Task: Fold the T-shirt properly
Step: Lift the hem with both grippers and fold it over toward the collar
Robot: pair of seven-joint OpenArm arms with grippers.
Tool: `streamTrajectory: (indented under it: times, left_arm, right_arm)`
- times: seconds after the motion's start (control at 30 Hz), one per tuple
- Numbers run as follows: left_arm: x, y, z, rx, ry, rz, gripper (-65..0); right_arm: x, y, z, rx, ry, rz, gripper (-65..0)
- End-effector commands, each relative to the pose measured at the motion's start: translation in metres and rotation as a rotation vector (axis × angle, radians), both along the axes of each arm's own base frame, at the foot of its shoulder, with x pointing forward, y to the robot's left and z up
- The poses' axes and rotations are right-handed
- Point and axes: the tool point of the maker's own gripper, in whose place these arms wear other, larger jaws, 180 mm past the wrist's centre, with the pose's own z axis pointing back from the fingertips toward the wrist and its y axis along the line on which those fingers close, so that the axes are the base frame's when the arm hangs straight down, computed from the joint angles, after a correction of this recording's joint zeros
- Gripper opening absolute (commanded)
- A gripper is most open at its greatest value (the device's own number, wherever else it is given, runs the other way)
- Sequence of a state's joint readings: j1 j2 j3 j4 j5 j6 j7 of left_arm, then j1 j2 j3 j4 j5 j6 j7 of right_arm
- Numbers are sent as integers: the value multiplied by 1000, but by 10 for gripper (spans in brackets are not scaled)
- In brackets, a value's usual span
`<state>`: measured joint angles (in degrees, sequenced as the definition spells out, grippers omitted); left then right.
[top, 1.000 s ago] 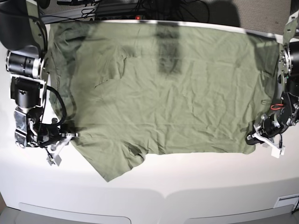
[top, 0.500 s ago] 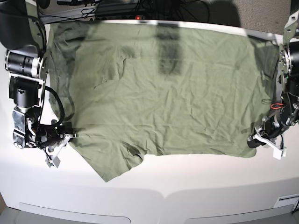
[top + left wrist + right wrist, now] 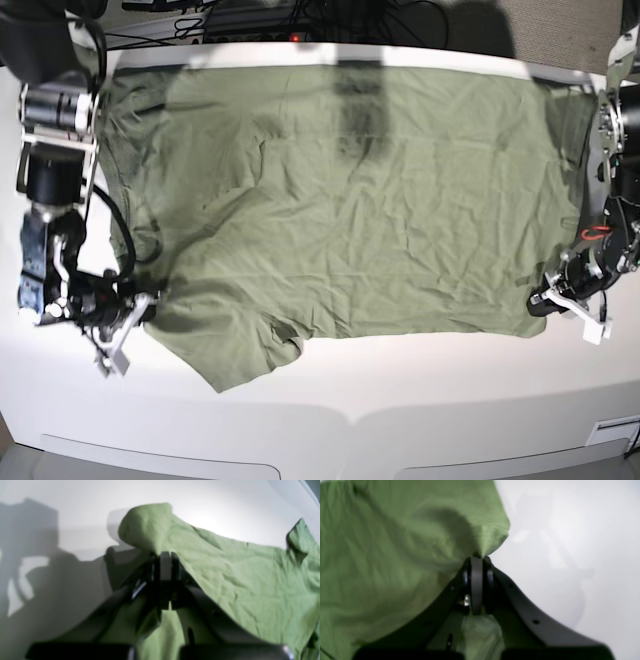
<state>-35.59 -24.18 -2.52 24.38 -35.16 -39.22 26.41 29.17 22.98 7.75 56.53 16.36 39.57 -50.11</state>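
**Both claws gripping the near edge of the shirt**

The shirt (image 3: 350,200) is lying spread across the white bench (image 3: 400,400), one sleeve pointing toward the near edge. The left claw (image 3: 166,555) is clamping shut on a raised corner of fabric; the right claw (image 3: 477,558) is likewise pinching a bunched corner. Compared with a second ago, the right arm is sitting slightly nearer the front and the cloth beside it is pulling taut with fresh creases. This suggests the lift for the first fold is beginning, with the far edge as the likely target.
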Motion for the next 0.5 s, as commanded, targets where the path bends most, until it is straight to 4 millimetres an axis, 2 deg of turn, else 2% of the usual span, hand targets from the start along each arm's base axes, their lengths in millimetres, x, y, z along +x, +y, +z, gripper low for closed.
streamTrajectory:
  times: [0.0, 0.17, 0.3, 0.47]
  left_arm:
    - [19, 7, 33, 10, -94, -5, -650]
    - [9, 0, 48, 89, -115, -108, -650]
    - [-9, 0, 55, 96, -120, -153, -650]
    - [-29, 12, 65, 140, -124, -193, -650]
  right_arm:
    - [10, -3, 21, -13, -64, 12, -650]
    - [-13, 4, 13, -51, -74, 53, -650]
    - [-23, 9, 22, -91, -114, 90, -650]
    - [-39, 8, 33, -157, -140, 131, -650]
